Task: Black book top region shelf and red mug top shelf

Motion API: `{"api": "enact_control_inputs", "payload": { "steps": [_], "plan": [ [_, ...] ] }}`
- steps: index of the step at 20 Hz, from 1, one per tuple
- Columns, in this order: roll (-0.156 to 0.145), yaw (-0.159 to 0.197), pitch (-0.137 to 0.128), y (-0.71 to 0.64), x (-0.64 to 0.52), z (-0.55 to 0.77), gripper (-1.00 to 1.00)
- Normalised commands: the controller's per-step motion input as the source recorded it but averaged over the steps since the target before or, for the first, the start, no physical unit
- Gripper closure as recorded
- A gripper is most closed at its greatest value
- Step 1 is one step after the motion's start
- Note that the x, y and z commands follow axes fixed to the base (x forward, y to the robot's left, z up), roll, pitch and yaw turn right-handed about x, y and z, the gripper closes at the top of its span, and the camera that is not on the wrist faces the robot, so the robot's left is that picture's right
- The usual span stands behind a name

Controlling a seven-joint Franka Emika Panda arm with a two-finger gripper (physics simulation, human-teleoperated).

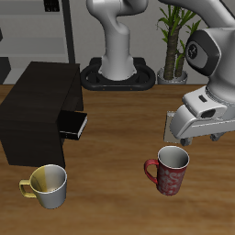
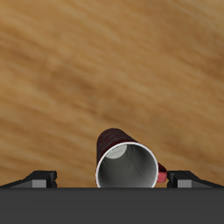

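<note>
The red mug point(image 1: 170, 172) stands upright on the wooden table near its front edge, handle toward the yellow-and-white mug. In the wrist view the red mug point(image 2: 129, 162) sits between my two fingers point(image 2: 39, 179). My gripper point(image 1: 189, 139) hangs open just above and behind the mug, apart from it and holding nothing. The shelf point(image 1: 37, 106) is a low black-brown cabinet farther along the table. The black book point(image 1: 75, 124) lies flat in its side compartment, its end sticking out a little. The shelf's flat top is bare.
A yellow-and-white mug point(image 1: 48, 184) stands near the front edge in front of the shelf. The robot's base point(image 1: 119, 69) and a potted plant point(image 1: 173, 41) are at the table's back.
</note>
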Motion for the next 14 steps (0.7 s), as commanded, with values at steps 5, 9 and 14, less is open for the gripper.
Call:
{"api": "enact_control_inputs", "payload": {
  "steps": [5,9,14],
  "plan": [
    [0.060,-0.001,0.004,0.18,-0.02,-0.10,-1.00],
    [-0.001,-0.032,0.041,-0.01,0.02,-0.14,-1.00],
    [0.037,-0.038,0.008,0.06,-0.08,-0.29,-1.00]
  ]
}}
